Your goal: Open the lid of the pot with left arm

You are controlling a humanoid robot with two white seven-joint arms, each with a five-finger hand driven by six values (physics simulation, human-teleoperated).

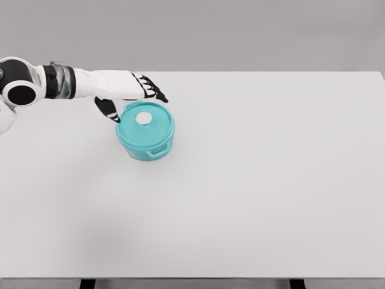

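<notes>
Presently the left robot hand [133,91] hovers spread, empty, at ten o'clock of the teal pot [146,130], on the worktop [271,180] left of centre. Its lid [146,120] remains seated; closing short of the white knob [143,118] could shove the pot sideways.

1. You looked down on a broad white table [252,198] that filled most of the view.
2. Its far edge ran straight across the upper part; its near edge showed close to the bottom.
3. Behind it you saw a plain grey wall [240,33], evenly lit.
4. Under the near edge, two dark table legs [88,283] showed.
5. The light was soft, leaving only faint shadows on the tabletop.
</notes>
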